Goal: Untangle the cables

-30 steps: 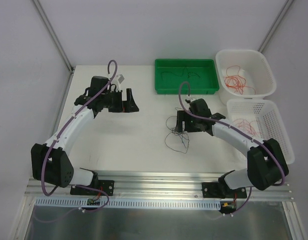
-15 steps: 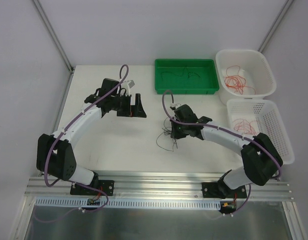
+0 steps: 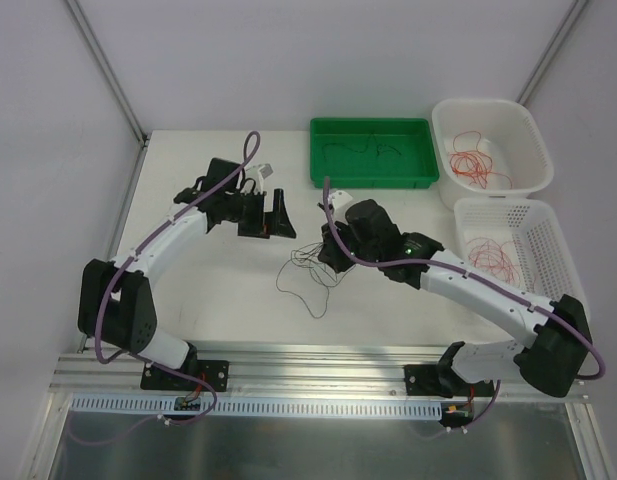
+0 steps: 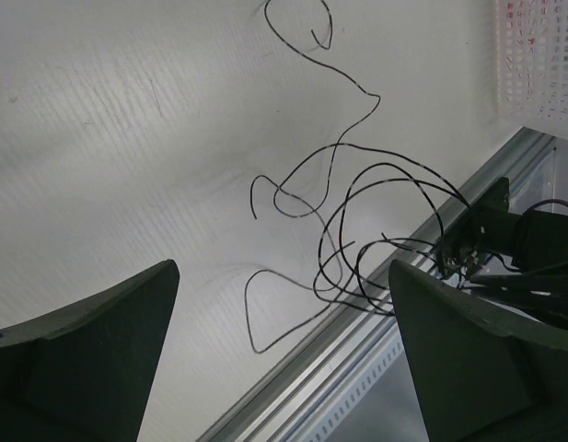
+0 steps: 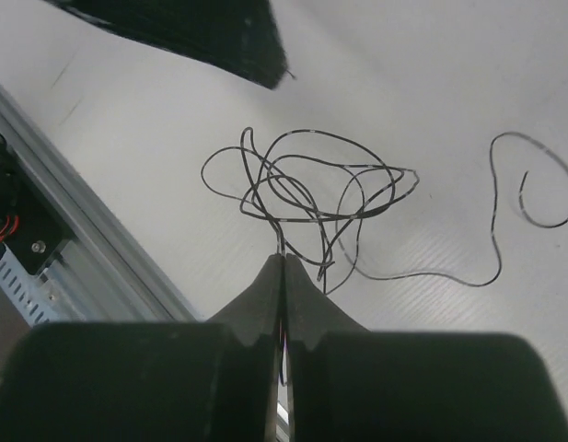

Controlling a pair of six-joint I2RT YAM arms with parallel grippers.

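Pulling now with the right hand clamped on the dark cables could cinch loops tighter; left hand is apart, anchoring nothing on the bench.

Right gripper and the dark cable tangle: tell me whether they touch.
Touching. Right wrist view shows the right gripper shut on strands of the dark cable tangle.

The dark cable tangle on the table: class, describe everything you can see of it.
The dark cable tangle is very thin black wire, flexible by its look, curled in several loose overlapping loops; whether one wire or several, I cannot tell. A free end trails off in a long wavy tail ending in a hook. It rests on the white table, nearer than the green tray. The right hand, shut, pinches strands at the knot's edge.
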